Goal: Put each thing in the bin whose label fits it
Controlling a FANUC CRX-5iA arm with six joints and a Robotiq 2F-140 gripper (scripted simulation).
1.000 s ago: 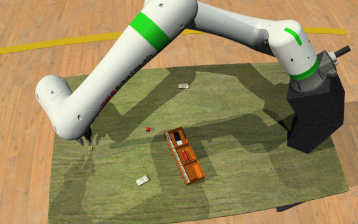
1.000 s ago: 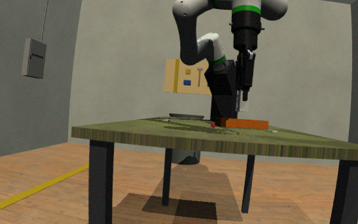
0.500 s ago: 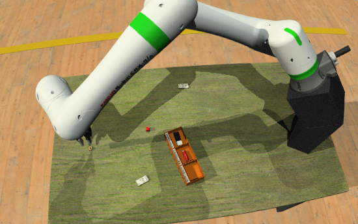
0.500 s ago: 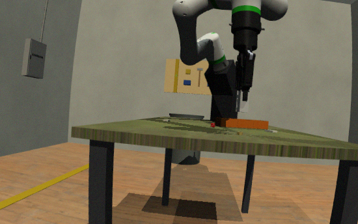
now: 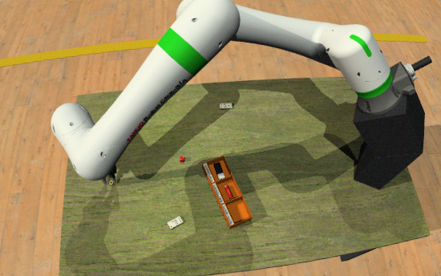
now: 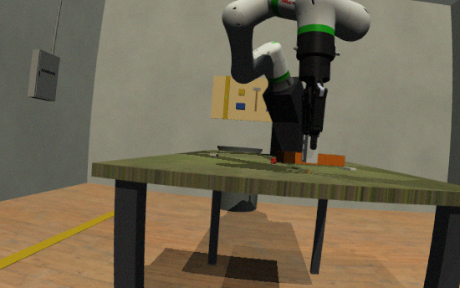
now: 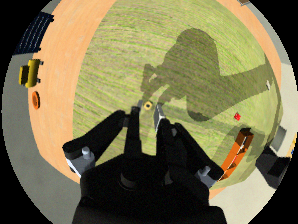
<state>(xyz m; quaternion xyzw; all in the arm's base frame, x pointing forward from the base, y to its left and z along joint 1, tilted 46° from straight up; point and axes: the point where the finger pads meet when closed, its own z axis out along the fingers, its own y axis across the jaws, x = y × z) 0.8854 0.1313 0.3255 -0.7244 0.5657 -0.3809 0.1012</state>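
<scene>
My tool (image 7: 148, 117) hangs point-down over the near-left part of the bench (image 5: 321, 209), fingers drawn to a narrow gap and, as I judge it, gripping nothing. The small brass piece (image 7: 149, 104) shows between the fingertips in the wrist view. From the side it lies on the bench (image 6: 309, 171) straight under the tool (image 6: 311, 142), with air between them. So the coming move is a plain vertical drop. The piece is too small for me to read its long axis.

Beyond it sit 1 red cube (image 5: 182, 159) and then the orange bin (image 5: 240, 221), 3 compartments long, lying diagonally. 2 domino tiles lie apart: 1 near (image 5: 175, 222), 1 far (image 5: 225, 106).
</scene>
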